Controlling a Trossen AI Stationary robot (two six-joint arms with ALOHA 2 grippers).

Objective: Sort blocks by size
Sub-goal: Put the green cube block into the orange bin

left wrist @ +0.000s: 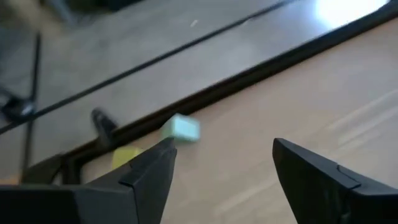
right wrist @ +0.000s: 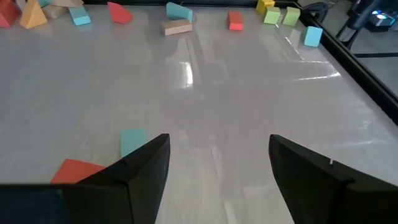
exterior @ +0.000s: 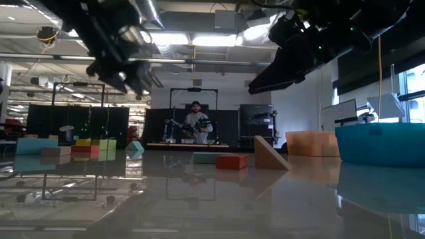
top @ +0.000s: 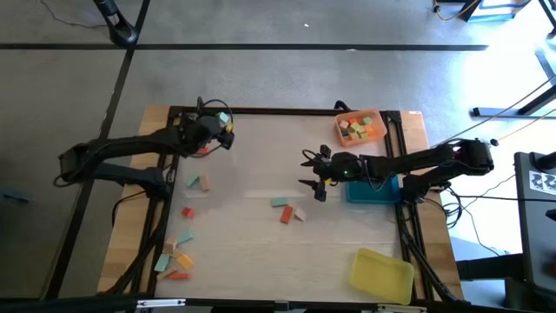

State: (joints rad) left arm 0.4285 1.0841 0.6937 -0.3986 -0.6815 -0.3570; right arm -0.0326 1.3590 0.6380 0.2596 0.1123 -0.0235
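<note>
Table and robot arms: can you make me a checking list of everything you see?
Surface: pale table, shiny.
Job's things: blocks loose at the left; three mid-table; some in the orange tray.
Clutter: yellow tray, blue tray.
Grippers: left gripper open above the far-left corner; right gripper open mid-table, both empty.
Cables: wires on the floor.
Surroundings: a person beyond the table.

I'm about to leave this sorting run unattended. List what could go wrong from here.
1. The pale teal block lies right beside the table's dark edge rail; a nudge from the open left claw could push it against the rail or off the table.
2. The teal block, red block and tan block lie bunched together below the open right claw; closing on one may well knock the others.
</note>
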